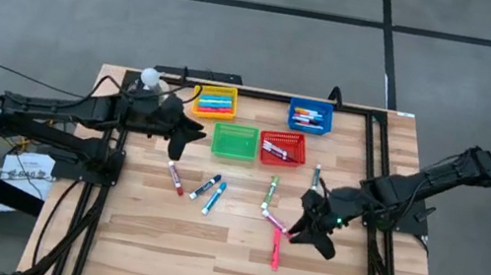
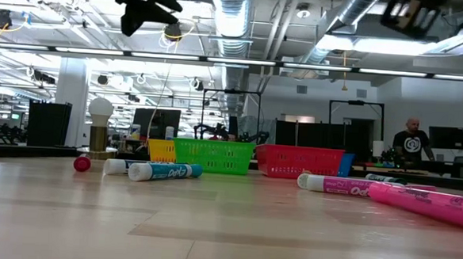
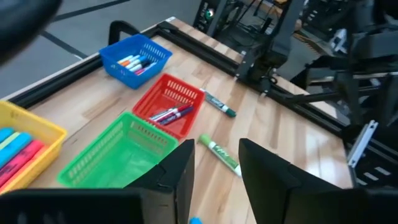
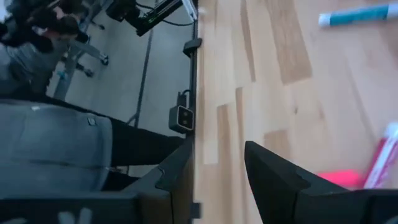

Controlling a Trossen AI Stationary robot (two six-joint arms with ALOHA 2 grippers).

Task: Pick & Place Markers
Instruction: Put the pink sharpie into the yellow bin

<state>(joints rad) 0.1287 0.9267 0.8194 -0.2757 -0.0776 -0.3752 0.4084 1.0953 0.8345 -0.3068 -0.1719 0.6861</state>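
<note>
Four small mesh baskets, yellow (image 1: pixel 215 102), blue (image 1: pixel 310 117), green (image 1: pixel 235 141) and red (image 1: pixel 283 148), sit on the pale plank surface (image 1: pixel 159 233), each but the green holding slim cylindrical markers. Loose markers (image 1: pixel 209 187) lie scattered in front of them. Raised, the left arm holds its left tool (image 1: pixel 194 132) beside the green basket, fingers parted, gripping nothing. Angled inward, the right tool (image 1: pixel 302 229) hovers by a pink marker (image 1: pixel 275 248), jaws apart, empty.

high: straight down | low: table-level | both: green basket (image 1: pixel 235 141)
</note>
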